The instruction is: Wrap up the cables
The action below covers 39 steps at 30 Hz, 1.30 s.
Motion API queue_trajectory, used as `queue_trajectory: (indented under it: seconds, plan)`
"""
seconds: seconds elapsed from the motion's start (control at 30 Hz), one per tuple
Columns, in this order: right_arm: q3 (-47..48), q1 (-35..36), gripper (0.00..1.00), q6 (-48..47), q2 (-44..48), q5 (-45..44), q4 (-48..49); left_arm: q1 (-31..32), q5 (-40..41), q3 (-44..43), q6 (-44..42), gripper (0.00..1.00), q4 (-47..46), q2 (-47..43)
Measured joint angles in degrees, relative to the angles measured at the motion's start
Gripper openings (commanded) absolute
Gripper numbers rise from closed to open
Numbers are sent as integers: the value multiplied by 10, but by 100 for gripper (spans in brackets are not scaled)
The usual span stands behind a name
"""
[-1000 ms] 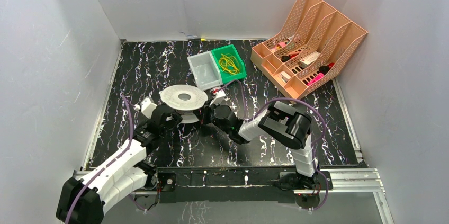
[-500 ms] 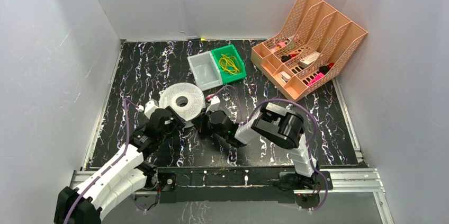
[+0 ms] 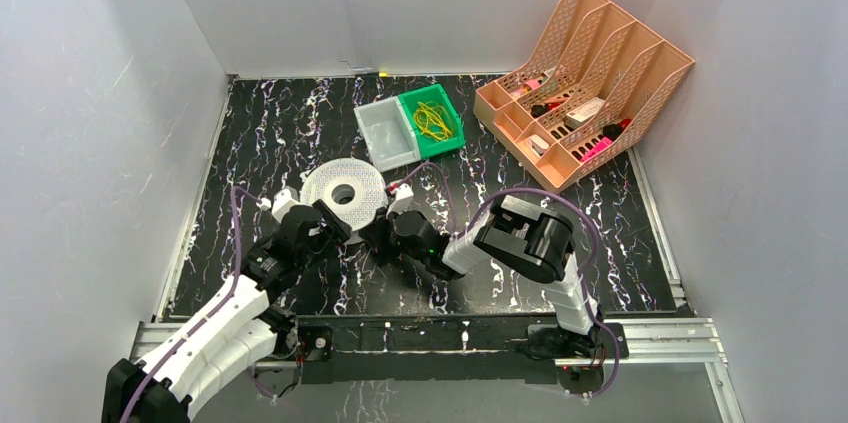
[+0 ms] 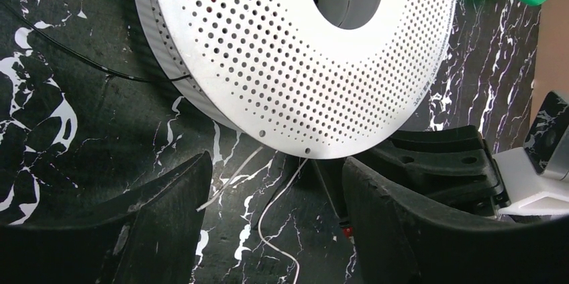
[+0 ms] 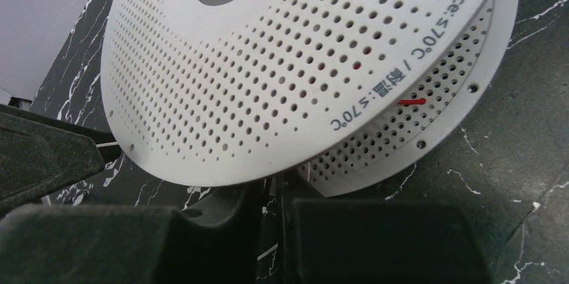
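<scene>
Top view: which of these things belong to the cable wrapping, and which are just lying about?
In the job:
- white perforated spool
- red wire, glimpsed between the spool's flanges
- left gripper and right gripper, both at the spool's near edge

Lying about:
- clear bin
- green bin holding a yellow wire tangle
- peach organiser with small items in it

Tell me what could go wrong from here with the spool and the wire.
1. The spool sits tilted on the table while the left gripper is open and not holding it; it may tip or roll.
2. A thin loose wire lies between its jaws and could snag.
3. The red cable shows only through the spool's holes and between its flanges; its windings might loosen if the spool drops.
</scene>
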<state>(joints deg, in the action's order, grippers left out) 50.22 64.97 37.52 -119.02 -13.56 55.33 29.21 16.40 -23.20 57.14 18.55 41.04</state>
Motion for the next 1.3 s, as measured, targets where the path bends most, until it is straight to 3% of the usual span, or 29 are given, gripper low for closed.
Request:
queue_trajectory:
  seconds: [0.73,0.97,1.3]
  plan:
    - [-56,19,41,15,89,0,-82,0,49,-137,-58,73,66,-15]
    - [-96,19,45,15,179,-10,-129,0,73,-197,-111,80,87,-15]
    - [-99,11,48,-51,341,-82,-294,0,97,-287,-222,98,100,-15]
